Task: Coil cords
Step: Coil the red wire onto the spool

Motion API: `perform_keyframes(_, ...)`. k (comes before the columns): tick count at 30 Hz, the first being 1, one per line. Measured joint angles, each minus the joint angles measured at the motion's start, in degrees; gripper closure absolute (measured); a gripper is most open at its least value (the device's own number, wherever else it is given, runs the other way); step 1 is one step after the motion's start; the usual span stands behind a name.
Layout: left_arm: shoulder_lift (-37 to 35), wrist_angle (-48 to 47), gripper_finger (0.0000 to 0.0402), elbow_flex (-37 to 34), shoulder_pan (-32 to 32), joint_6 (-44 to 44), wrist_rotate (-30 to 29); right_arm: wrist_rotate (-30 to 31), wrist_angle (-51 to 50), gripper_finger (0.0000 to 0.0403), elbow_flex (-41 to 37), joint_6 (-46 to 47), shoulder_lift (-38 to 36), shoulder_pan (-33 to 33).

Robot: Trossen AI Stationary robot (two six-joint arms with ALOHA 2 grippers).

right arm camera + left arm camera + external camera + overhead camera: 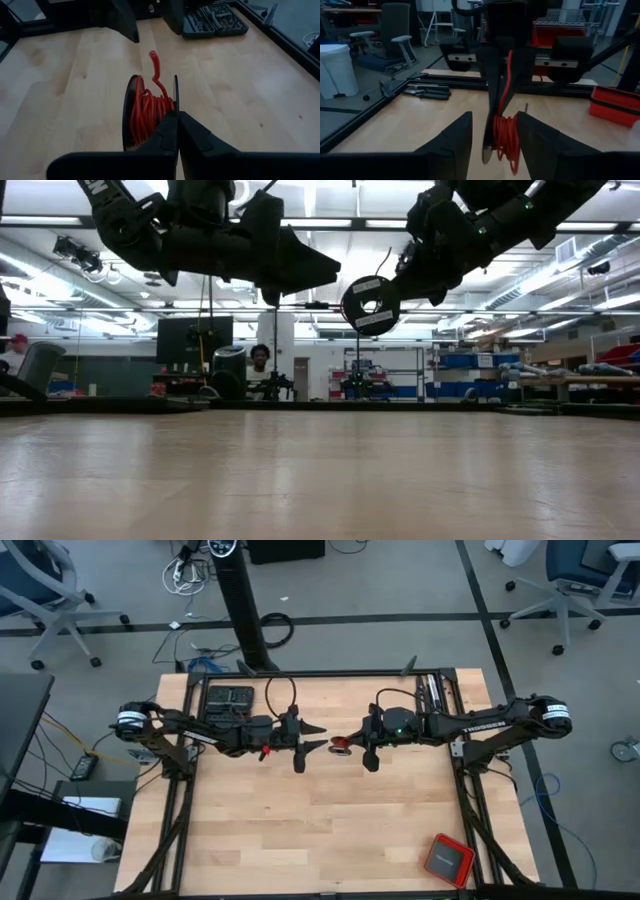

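The red cord [150, 112] is mostly wound on a spool [131, 112], held above the bench [320, 830] middle by the clenched right hand [176, 125]. Just beside the spool, the left hand [312, 736] hangs released. A short loose tail seems left to tuck in.

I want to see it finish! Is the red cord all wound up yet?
Mostly. The red cord is wrapped around a spool, which the right gripper holds shut, above the table. In hand: the left gripper is part open and empty beside the spool. Left: a short cord end sticks up loose and needs tucking in.
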Motion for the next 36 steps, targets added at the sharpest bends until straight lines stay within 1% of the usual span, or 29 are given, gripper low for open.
perform_keyframes(6, -0.6, -1.1, 0.0244, -0.1, 0.0, -0.2, 2.2, 0.1, 0.0, 0.0403, 0.0, 1.0, 0.1, 0.0)
perform_keyframes(11, -0.7, -0.7, 0.0244, -0.1, 0.0, -1.0, 3.5, 2.4, -1.8, 0.0403, 0.0, 0.3, 0.1, 0.1)
perform_keyframes(17, -0.7, -1.5, 0.0245, 1.6, 0.0, -4.9, 9.8, 3.4, -1.1, 0.0403, 0.0, -1.6, 0.1, 0.2)
perform_keyframes(26, -0.7, -11.0, 0.0245, 4.8, 0.5, -5.7, 10.3, 3.4, -1.2, 0.0403, 0.0, -1.7, 0.1, 0.2)
perform_keyframes(31, -0.7, -11.6, 0.0245, 5.5, 0.3, -5.8, 10.3, 2.1, -1.1, 0.0403, 0.0, -2.2, 0.1, 0.1)
perform_keyframes(36, -0.7, -10.7, 0.0245, 5.5, 0.3, -5.8, 10.3, 1.8, 1.1, 0.0403, 0.0, -1.8, 2.0, 0.1)
